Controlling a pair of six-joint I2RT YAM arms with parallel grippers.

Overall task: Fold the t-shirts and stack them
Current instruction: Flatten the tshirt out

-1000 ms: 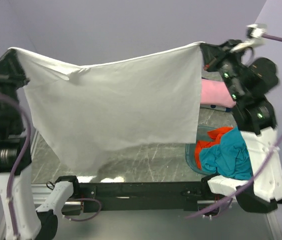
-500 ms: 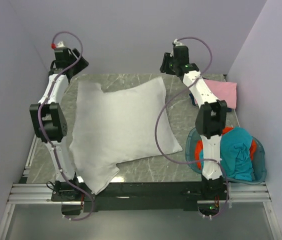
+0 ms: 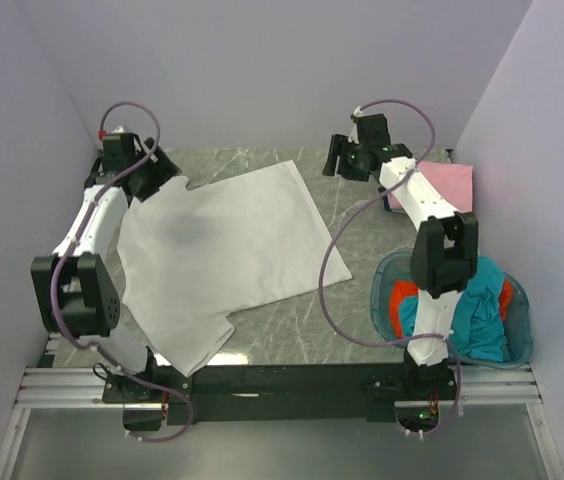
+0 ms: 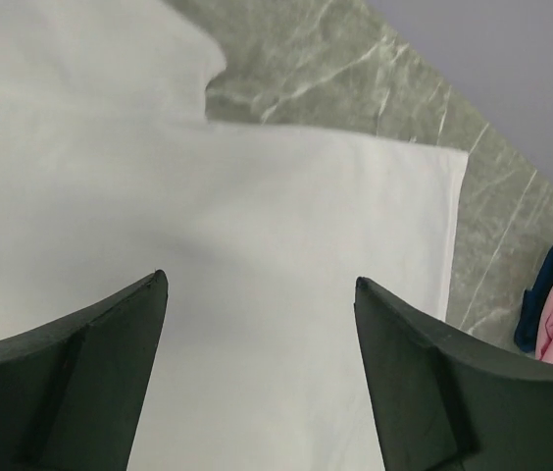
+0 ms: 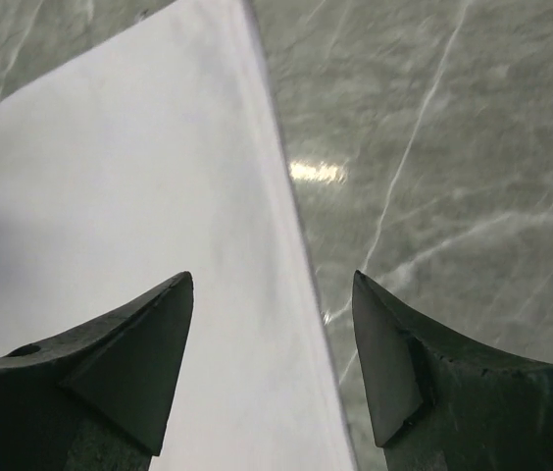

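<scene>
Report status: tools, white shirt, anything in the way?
Both open and empty: left tool, right tool. White t-shirt spread flat on table, unfolded. Nothing on it; pink t-shirt and basket sit off to the right.

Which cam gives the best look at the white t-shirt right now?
Top external: nearly the whole white t-shirt shows, spread out on the table. Left wrist shows only a stretch of it with a sleeve notch; right wrist shows only two edges meeting at a corner.
</scene>
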